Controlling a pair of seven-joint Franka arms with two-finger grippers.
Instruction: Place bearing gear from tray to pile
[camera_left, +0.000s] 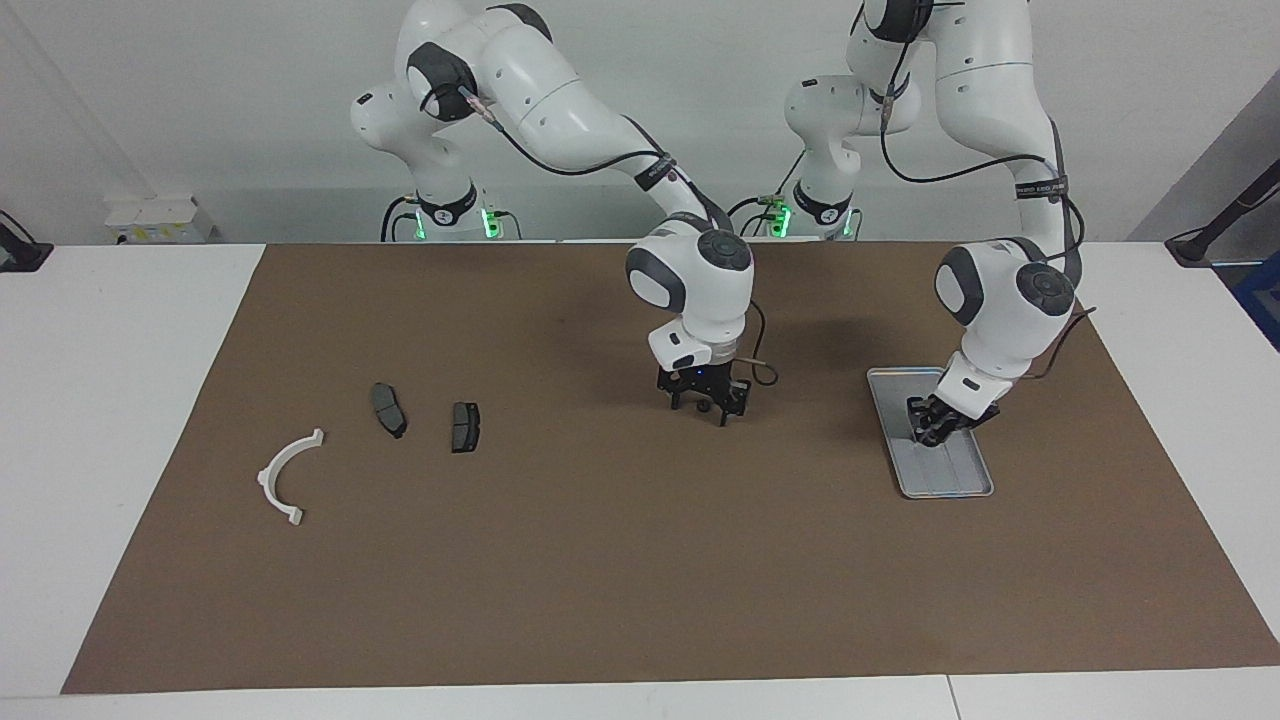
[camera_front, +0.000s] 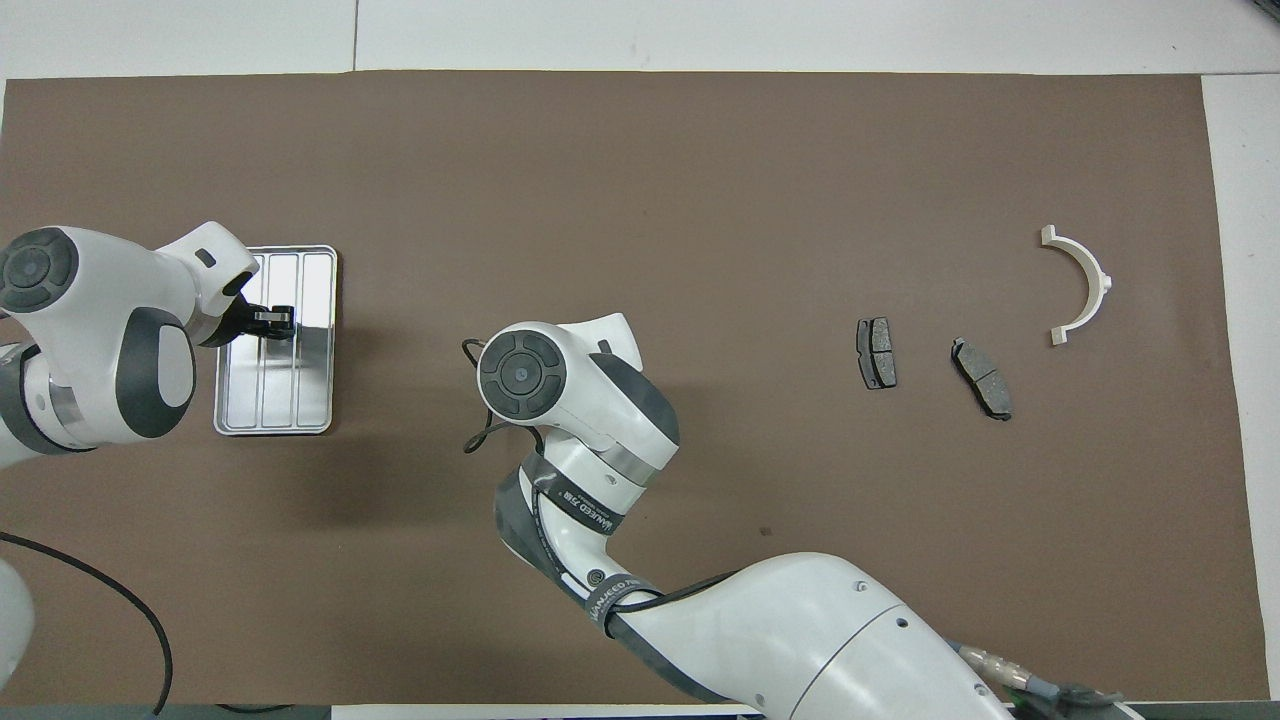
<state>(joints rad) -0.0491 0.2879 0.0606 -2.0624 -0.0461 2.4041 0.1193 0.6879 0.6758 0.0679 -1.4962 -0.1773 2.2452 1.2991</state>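
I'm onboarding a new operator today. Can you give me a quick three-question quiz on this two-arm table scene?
1. True or false: the left gripper is down in the tray.
2. How many brake pads lie on the mat?
3. Which part lies nearest the right arm's end of the table: (a) tray, (b) white bracket, (c) a brake pad?

Key: 1 true. 2 two. 3 (b), the white bracket.

Brown mat covers most of the white desk, bare margins showing at both short edges. White power strip at the desk corner on the right arm's end (robots' edge). Black cable curls at the robots' edge, left arm's end.
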